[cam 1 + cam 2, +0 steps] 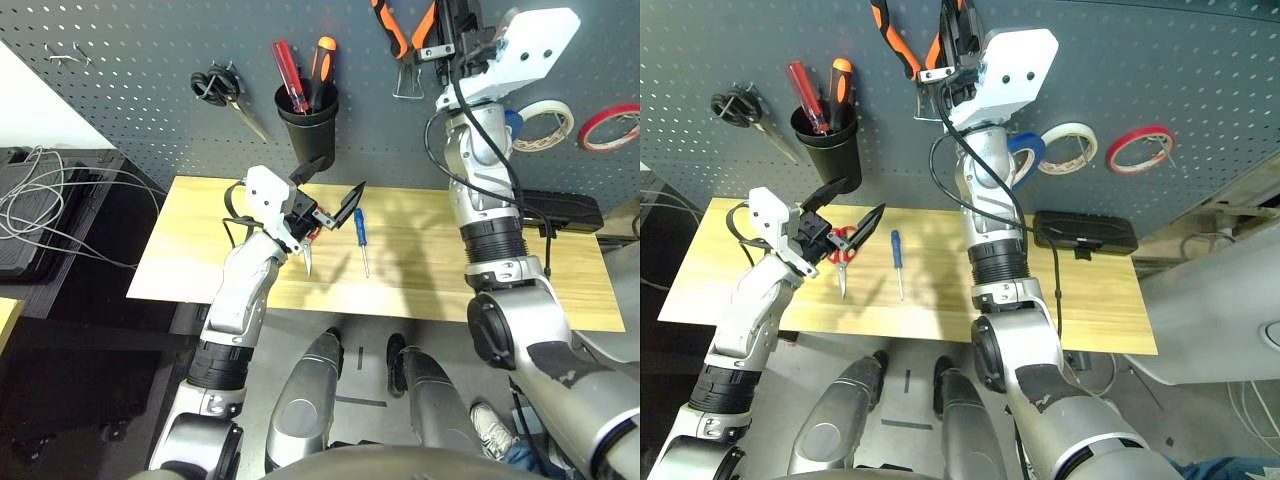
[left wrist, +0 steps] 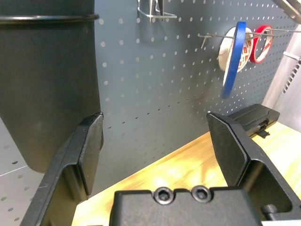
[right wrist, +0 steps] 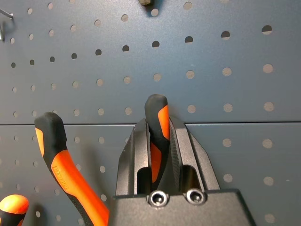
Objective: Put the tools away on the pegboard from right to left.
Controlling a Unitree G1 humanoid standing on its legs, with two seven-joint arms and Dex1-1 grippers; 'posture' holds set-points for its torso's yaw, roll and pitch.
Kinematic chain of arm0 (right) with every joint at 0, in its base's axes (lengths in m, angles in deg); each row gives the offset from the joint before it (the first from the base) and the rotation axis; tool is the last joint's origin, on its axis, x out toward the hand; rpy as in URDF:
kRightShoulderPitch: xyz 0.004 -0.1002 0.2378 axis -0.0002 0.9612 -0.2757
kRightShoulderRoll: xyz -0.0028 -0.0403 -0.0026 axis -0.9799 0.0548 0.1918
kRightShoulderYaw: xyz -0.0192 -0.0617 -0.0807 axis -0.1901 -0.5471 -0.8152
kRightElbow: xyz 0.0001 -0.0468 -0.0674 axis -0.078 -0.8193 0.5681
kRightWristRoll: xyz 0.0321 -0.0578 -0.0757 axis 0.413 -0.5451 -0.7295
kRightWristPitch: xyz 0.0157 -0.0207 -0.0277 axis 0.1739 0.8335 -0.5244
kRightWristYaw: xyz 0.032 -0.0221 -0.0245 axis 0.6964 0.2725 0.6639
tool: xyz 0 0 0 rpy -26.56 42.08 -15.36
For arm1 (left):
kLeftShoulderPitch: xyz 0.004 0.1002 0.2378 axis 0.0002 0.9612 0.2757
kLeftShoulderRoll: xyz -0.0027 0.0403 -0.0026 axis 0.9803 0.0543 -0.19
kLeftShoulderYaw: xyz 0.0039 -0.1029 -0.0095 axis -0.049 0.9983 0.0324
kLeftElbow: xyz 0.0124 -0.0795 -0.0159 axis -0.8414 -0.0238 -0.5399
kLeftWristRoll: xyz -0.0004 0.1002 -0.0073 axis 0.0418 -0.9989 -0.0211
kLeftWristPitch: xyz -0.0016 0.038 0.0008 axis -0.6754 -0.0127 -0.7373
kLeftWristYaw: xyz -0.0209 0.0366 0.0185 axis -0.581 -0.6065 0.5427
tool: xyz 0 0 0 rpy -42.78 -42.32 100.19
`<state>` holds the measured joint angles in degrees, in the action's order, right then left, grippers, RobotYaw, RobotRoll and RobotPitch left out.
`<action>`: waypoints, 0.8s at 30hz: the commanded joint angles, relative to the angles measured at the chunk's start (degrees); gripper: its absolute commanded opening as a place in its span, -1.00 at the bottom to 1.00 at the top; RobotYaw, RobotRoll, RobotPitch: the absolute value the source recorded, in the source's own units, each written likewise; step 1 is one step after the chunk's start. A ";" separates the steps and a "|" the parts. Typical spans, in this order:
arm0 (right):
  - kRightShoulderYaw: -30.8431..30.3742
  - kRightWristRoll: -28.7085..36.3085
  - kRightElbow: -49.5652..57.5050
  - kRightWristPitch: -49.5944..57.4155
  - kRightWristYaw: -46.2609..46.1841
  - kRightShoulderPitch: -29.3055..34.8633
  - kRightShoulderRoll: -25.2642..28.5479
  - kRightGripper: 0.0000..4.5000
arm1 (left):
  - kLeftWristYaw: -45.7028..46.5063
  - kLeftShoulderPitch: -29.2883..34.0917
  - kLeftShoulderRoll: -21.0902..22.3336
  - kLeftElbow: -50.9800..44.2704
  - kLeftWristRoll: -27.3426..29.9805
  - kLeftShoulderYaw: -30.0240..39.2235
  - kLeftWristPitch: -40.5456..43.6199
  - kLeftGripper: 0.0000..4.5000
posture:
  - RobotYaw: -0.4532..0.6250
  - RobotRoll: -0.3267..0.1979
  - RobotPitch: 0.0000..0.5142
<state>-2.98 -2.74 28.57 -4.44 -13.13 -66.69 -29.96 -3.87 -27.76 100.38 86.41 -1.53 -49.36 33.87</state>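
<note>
High at the dark grey pegboard, my right gripper is shut on one handle of the orange-and-black pliers, just above a wire hook. The blue tape ring hangs on a peg beside the white one, partly behind my right arm. On the wooden table lie the red-handled scissors and the small blue-handled screwdriver. My left gripper hovers open above the scissors, holding nothing.
A black cup on the board holds a red and an orange screwdriver. Black-handled scissors hang to its left. White tape and red tape hang at the right. A black case lies at the table's back right.
</note>
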 commanded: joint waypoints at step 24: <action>-3.18 0.79 16.05 9.05 2.80 15.84 0.79 0.99 | -1.66 0.49 0.59 0.43 -0.73 -1.51 0.80 1.00 | 0.20 0.25 0.18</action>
<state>-5.12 -2.87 40.51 2.17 -11.62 -52.76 -29.48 -4.78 -27.98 100.83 86.06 -1.76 -49.92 34.56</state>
